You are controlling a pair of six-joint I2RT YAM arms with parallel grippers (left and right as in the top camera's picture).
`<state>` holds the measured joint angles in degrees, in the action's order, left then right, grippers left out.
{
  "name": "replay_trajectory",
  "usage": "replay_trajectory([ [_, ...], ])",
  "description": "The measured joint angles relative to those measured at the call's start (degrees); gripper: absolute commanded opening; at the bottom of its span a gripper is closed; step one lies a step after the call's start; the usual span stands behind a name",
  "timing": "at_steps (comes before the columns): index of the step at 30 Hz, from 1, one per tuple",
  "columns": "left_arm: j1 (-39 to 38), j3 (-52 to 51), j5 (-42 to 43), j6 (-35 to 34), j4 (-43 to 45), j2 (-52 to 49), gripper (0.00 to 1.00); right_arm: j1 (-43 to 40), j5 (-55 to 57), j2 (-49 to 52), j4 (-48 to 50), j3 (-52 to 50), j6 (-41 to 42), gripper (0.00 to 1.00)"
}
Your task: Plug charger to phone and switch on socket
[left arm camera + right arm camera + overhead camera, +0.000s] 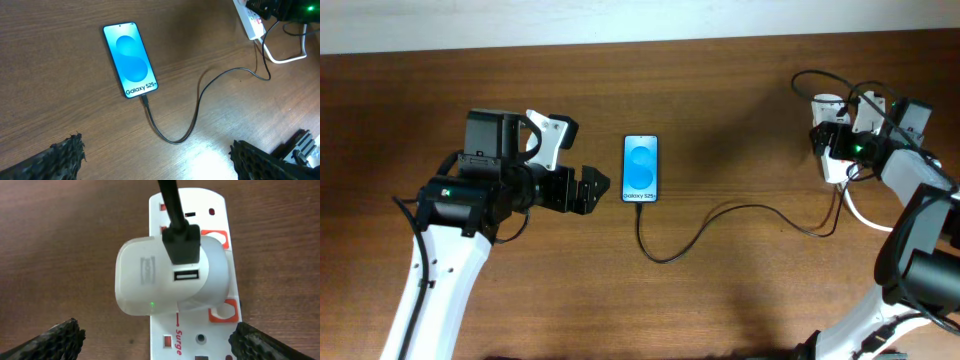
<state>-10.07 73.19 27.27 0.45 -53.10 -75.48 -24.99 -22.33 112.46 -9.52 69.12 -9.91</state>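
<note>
The phone [641, 168] lies flat mid-table with its blue screen lit; it also shows in the left wrist view [130, 59]. The black charger cable [720, 218] runs from the phone's near end, where its plug [144, 98] sits in the port, across to the socket [832, 150]. In the right wrist view the socket [200, 330] carries a white adapter [172, 277] with a small green light on and the black cable plugged in. My left gripper [592, 190] is open, left of the phone. My right gripper [155, 340] is open, straddling the socket just above it.
A thick white cord [860, 215] loops from the socket at the far right, with black cable loops [840, 85] behind it. Table's back edge meets a pale wall [640, 20].
</note>
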Motion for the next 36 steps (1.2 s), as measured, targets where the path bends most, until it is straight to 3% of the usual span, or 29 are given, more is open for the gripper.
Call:
replay_trajectory([
  [36, 0.0, 0.0, 0.0, 0.0, 0.0, 0.0, 0.99, 1.5, 0.4, 2.9, 5.5, 0.0, 0.3, 0.98],
])
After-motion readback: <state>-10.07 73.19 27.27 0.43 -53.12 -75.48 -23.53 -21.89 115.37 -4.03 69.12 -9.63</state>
